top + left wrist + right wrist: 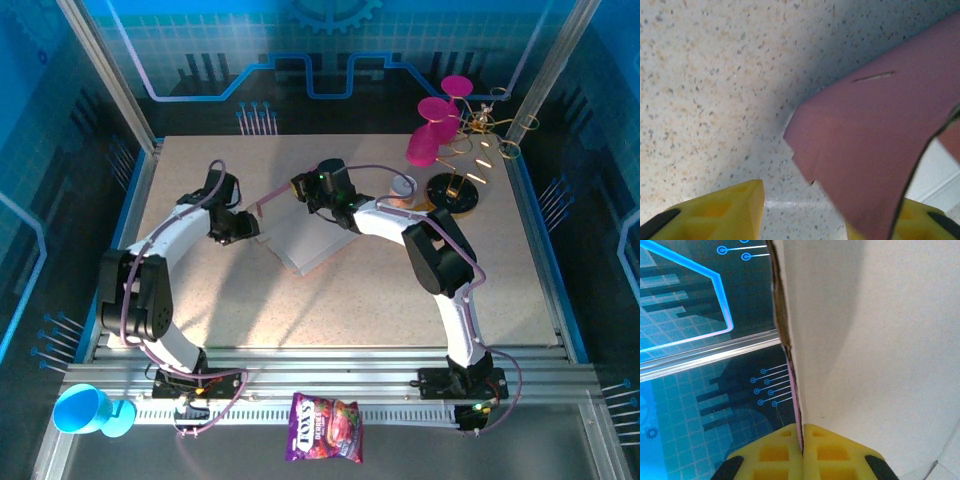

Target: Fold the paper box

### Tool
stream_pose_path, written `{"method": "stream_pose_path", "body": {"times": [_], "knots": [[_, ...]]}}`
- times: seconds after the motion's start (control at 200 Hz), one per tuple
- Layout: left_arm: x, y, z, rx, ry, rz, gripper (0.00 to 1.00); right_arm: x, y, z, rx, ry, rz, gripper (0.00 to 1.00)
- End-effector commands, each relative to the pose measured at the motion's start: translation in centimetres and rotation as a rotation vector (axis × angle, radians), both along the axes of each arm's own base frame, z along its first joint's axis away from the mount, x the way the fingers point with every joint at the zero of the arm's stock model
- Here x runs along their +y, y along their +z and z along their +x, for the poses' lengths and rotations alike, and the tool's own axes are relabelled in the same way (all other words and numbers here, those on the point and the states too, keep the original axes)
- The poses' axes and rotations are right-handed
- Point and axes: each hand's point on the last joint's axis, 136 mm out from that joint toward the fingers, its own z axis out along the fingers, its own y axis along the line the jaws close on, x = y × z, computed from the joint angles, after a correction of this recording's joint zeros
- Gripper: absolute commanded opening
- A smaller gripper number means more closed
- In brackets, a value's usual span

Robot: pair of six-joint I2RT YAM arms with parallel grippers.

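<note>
**Overhead view.** The paper box lies partly unfolded near the middle of the speckled table, whitish inner side up, with one pink flap raised at its far left edge. The left gripper sits at the box's left edge. The right gripper sits at its far edge. Two magenta cups stand at the far right corner, well apart from the box. A purple snack bag lies off the table, on the near ledge between the arm bases.

**Left wrist view.** The left gripper has its yellow fingers spread. A pink flap of the paper box (with a short slit cut in it) hangs between them. It lies close against the right-hand finger and apart from the left-hand one, so nothing is pinched.

**Right wrist view.** The right gripper has its fingers pressed together on the edge of an upright panel of the paper box. The whitish side of the panel faces right.
</note>
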Motion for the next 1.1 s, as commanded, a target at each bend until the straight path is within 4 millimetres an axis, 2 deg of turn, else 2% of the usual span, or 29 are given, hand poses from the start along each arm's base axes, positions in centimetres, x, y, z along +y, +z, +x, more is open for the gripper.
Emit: {"method": "stream_pose_path", "body": {"times": [0.0,0.19,0.42,0.49,0.735,0.811,0.946,1.096], "knots": [[0.6,0.6,1.9,-0.042,0.029,0.071,0.40,-0.6,-2.1,0.2,0.043,-0.011,-0.019,0.00],[1.1,0.1,2.2,-0.057,0.094,0.112,0.18,-0.7,-2.1,0.2,0.045,-0.018,-0.015,0.00],[1.4,-0.6,1.8,-0.047,0.186,0.169,0.07,-0.9,-2.3,0.2,0.050,-0.030,-0.007,0.00],[1.3,-0.8,1.8,-0.039,0.226,0.170,0.00,-0.9,-2.2,0.1,0.049,-0.035,-0.002,0.00],[0.4,-0.8,2.0,-0.045,0.319,0.146,0.00,-0.9,-2.3,0.2,0.050,-0.041,0.005,0.00],[0.0,0.1,2.0,-0.073,0.320,0.103,0.00,-1.1,-2.3,0.2,0.050,-0.046,0.003,0.00],[-0.5,2.7,1.7,-0.178,0.337,-0.014,0.03,-1.5,-2.3,0.2,0.044,-0.057,0.007,0.00],[-1.5,2.7,2.0,-0.199,0.337,-0.167,0.04,-1.6,-2.2,0.2,0.040,-0.060,0.017,0.00]]}}
